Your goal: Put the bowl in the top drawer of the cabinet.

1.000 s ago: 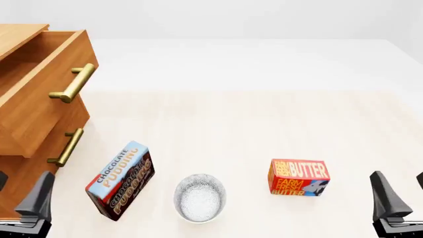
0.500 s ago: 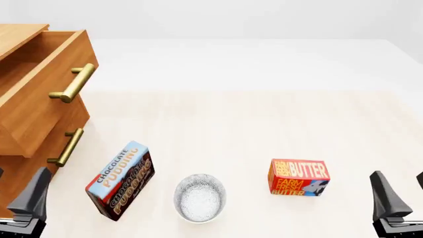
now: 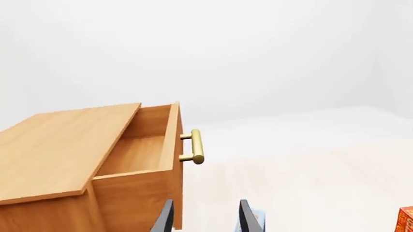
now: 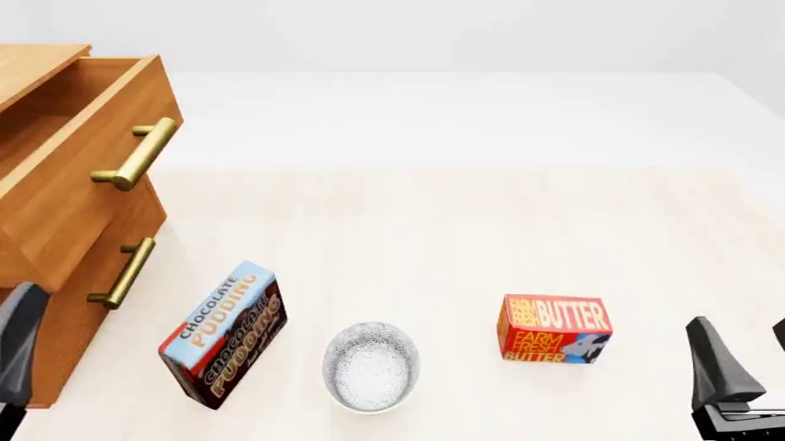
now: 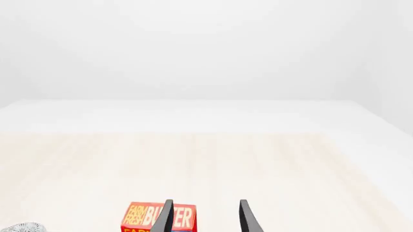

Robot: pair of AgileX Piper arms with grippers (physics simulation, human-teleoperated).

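Dark left gripper and right gripper both gape empty; left's slid left since earlier.

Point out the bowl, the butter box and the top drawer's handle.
bowl [image 4: 370, 366], front view, inner bottom.
butter box [image 4: 556, 329], front view, printed front face.
top drawer's handle [image 4: 138, 154], front view, middle of the brass bar.
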